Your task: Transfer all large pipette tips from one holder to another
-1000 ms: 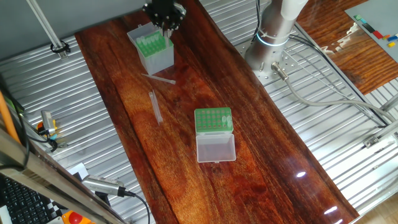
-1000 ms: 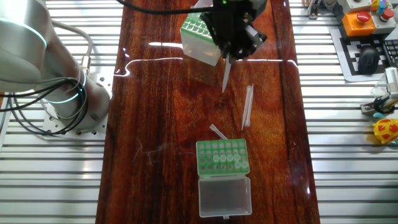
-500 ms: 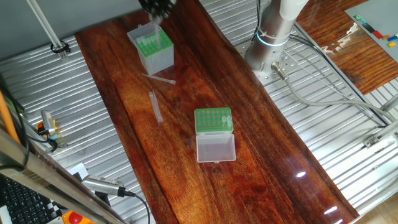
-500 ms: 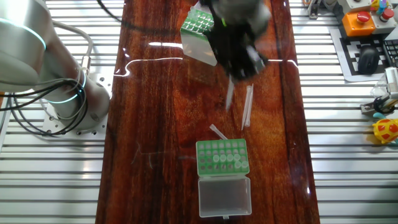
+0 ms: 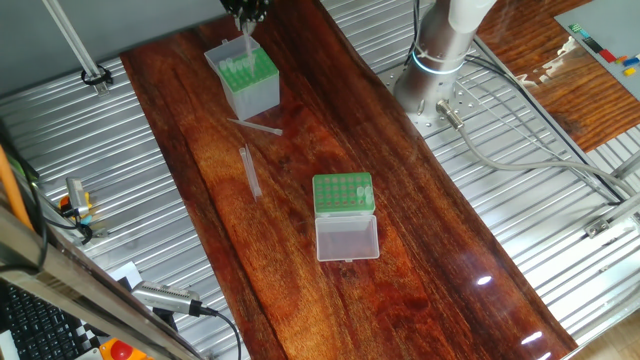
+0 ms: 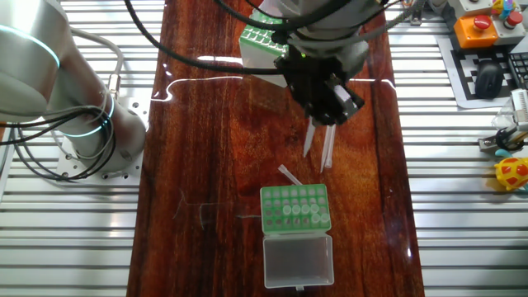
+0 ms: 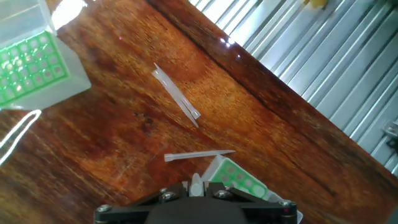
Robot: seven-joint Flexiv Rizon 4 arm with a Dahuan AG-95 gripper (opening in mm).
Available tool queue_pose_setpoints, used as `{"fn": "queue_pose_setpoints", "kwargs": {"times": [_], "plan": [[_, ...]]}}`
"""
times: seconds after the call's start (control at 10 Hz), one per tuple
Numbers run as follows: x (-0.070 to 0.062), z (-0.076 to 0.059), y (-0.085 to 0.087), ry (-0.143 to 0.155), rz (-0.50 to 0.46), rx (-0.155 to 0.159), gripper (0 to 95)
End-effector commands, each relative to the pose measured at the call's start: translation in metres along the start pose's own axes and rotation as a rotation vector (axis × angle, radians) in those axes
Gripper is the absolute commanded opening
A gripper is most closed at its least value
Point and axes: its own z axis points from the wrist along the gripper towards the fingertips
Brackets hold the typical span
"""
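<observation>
Wooden counter, end effector gripping one pipette tip.
Tip hangs point-down; translucent box lies behind.

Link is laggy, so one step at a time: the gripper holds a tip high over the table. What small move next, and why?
Probably shift sideways to centre the pipette tip over a free hole in the tall box's green insert. The gripper holds the tip pointing down, well above the table, and in the hand view the box sits just right of the tip, not under it.
</observation>
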Motion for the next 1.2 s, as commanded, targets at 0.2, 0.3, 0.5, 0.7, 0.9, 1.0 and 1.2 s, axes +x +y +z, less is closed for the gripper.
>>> {"fn": "queue_pose_setpoints", "kwargs": {"times": [0.2,0.3,0.5,0.7,0.9,1.0,1.2], "plan": [[0.012,0.008,-0.062,0.007,-0.102,0.010,0.0],[0.012,0.010,-0.074,0.007,-0.123,0.010,0.0],[0.012,0.010,-0.077,-0.003,-0.091,-0.001,0.0],[0.012,0.010,-0.077,0.001,-0.048,0.008,0.0],[0.012,0.012,-0.078,0.004,-0.046,0.015,0.0],[0.012,0.014,-0.078,0.005,-0.047,0.016,0.0],[0.011,0.021,-0.080,0.003,-0.046,0.019,0.0]]}}
